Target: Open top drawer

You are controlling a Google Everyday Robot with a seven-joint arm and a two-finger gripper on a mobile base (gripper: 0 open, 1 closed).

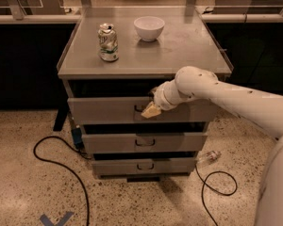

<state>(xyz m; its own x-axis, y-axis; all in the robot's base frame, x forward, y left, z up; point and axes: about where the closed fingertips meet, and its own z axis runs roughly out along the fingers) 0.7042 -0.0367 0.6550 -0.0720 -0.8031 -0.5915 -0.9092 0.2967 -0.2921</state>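
Reaching in from the right, your white, round-jointed robot arm (pixel 236 100) held its pale yellow-tipped claw (pixel 151 110) right at the small dark loop handle (pixel 138 109) in the middle of the wide grey metal top drawer (pixel 99 111). Whether the claw had clenched on that loop or merely lay against it, you could not tell from this view. The drawer sat directly under the grey metal top of the desk (pixel 179 55), above the two narrower grey drawers (pixel 179 142). A dark gap showed over its front panel, and the panel seemed to stand a little proud of those below. You were probably at the very start of the pull, with most of the travel left.

You should have expected a stiff sheet-metal box on runners: rigid, not fragile, likely heavier than it looked, and apt to stick before running freely. The plain front was smooth and offered nothing to hold, so the loop was your one sound purchase, best hooked squarely and drawn straight out and level. A skewed pull risked slipping off the thin loop or binding the runners. A jerk could have shaken the dented silver-and-green drink can (pixel 108 42) and the white bowl (pixel 149 28) standing apart on the desk.
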